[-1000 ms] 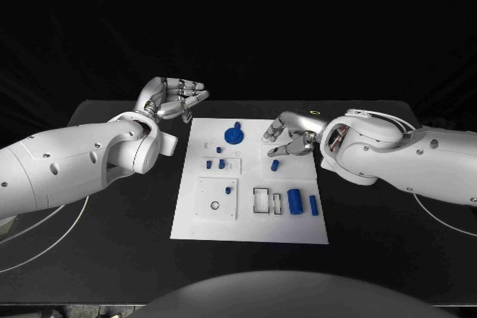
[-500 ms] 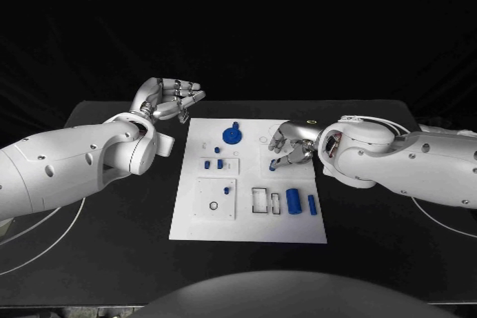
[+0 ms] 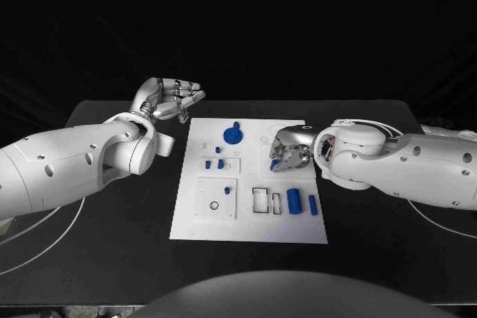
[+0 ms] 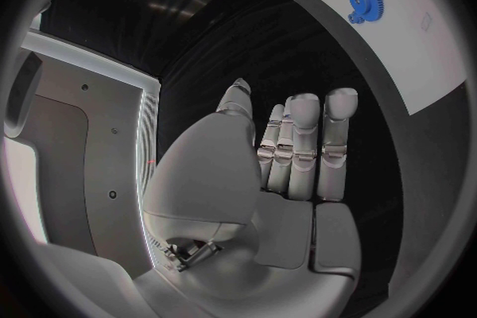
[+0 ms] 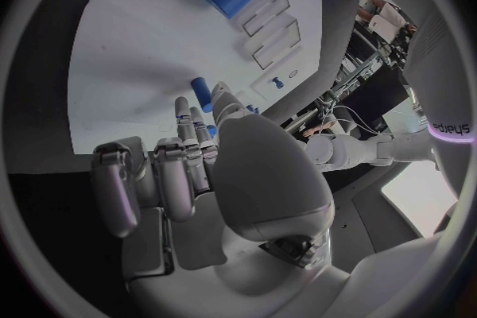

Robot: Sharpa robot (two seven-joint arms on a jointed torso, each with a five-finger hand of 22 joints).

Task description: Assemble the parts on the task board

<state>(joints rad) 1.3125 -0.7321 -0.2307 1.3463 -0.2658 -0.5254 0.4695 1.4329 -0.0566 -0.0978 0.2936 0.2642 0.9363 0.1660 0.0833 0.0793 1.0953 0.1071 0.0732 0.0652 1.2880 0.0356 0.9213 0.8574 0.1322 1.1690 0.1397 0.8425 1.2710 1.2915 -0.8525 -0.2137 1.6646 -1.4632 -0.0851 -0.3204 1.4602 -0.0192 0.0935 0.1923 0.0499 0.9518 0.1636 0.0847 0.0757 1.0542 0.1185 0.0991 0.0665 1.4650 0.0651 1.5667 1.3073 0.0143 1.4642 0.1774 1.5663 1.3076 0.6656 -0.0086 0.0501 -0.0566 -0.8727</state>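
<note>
The right hand (image 3: 288,151) sits low over the right-middle of the task board (image 3: 249,225), its fingers (image 5: 185,145) curled down around a small blue peg (image 3: 274,164) that lies loose on the white surface. The right wrist view puts that peg just past the fingertips, close to them, but whether they have closed on it cannot be told from these pictures.

The left hand (image 3: 171,97) hangs above the bench (image 3: 119,263) at the upper left of the frame, off the board's corner, fingers half curled with nothing in them.

On the board, the blue gear (image 3: 233,134) stands at upper centre. Two short blue pegs (image 3: 214,164) sit in the small plate below it, and another small blue piece (image 3: 229,190) rests on the square plate at lower left of the board. The large blue cylinder (image 3: 294,200) and a slim blue bar (image 3: 313,205) lie at the lower right, beside two open rectangular slots (image 3: 261,200).

The step in hand looks like picking up the loose peg. To do it well, the thumb and a fingertip should meet on opposite sides of its middle, so it neither rolls nor tips. Lift straight up first, clear of the surface, and keep it well away from the gear while carrying it toward an open seat.
</note>
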